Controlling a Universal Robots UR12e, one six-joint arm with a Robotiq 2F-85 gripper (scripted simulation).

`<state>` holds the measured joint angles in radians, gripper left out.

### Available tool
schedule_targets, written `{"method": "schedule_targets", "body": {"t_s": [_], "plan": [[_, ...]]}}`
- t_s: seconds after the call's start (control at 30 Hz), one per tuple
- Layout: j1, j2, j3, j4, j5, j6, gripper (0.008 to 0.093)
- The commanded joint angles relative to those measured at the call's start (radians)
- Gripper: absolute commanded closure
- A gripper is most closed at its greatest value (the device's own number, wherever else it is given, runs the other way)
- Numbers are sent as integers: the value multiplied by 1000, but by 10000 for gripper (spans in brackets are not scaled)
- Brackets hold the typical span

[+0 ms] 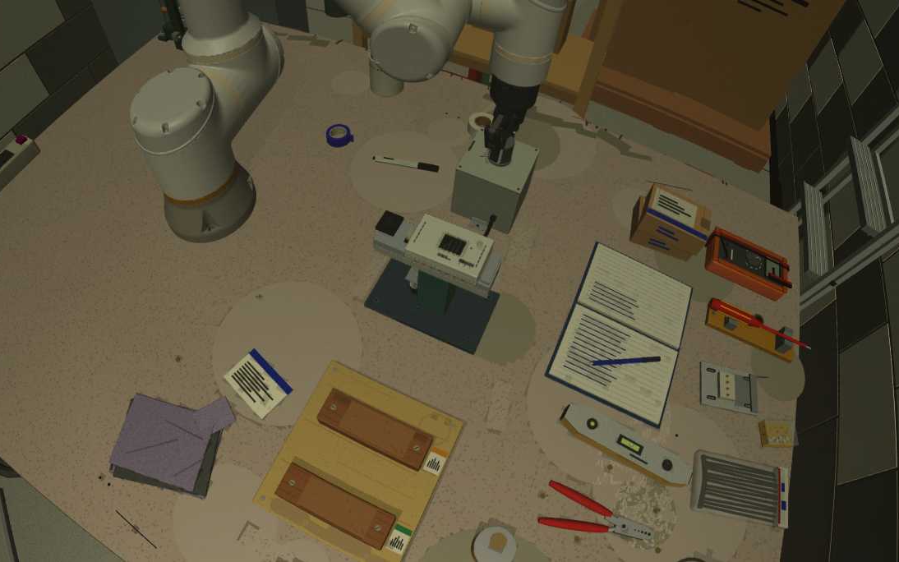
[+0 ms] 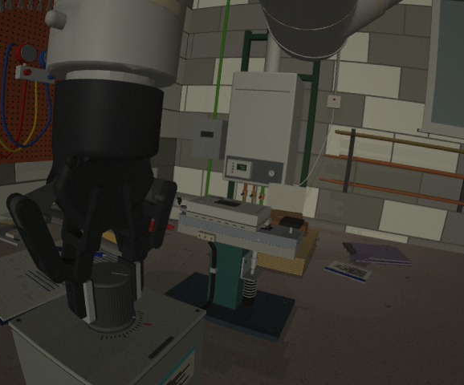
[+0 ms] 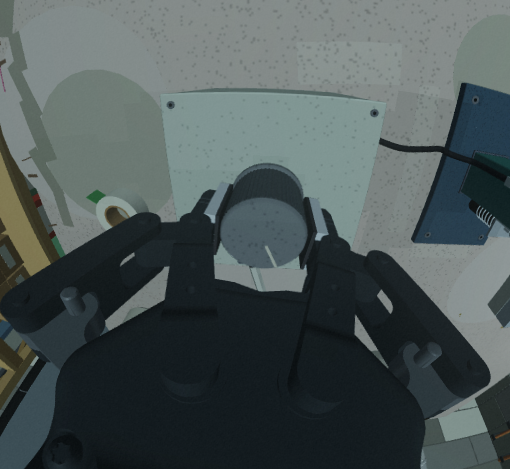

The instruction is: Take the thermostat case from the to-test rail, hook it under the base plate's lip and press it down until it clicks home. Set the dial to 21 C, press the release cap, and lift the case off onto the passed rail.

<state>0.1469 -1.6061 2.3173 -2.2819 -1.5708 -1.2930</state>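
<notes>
The white thermostat case (image 1: pixel 448 245) (image 2: pixel 224 209) sits on the base plate atop the green pedestal in the middle of the table. Behind it stands a grey box (image 1: pixel 493 183) with a dark ribbed dial (image 2: pixel 112 296) (image 3: pixel 264 218) on top. My gripper (image 1: pixel 499 155) (image 2: pixel 111 292) (image 3: pixel 264 224) comes straight down on the dial, and its two finger pads clamp the dial's sides. The dial's white pointer line shows on its top face, and a red mark (image 2: pixel 146 324) sits on the scale around it. A black release cap (image 1: pixel 389 223) sits at the left end of the base plate.
A large cardboard box (image 1: pixel 690 63) stands behind the work. Two wooden rails (image 1: pixel 374 428) (image 1: pixel 335 505) lie empty on a yellow board in front. A marker (image 1: pixel 405 164), tape rolls (image 1: pixel 339 135) and an open notebook (image 1: pixel 619 330) lie around.
</notes>
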Motion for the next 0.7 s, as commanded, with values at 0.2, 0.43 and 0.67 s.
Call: {"method": "schedule_targets", "body": {"t_s": [0.2, 0.43, 0.67], "plan": [[0, 0, -1, 0, 0, 0, 434], [0, 0, -1, 0, 0, 0, 434], [0, -1, -1, 0, 0, 0, 434]]}}
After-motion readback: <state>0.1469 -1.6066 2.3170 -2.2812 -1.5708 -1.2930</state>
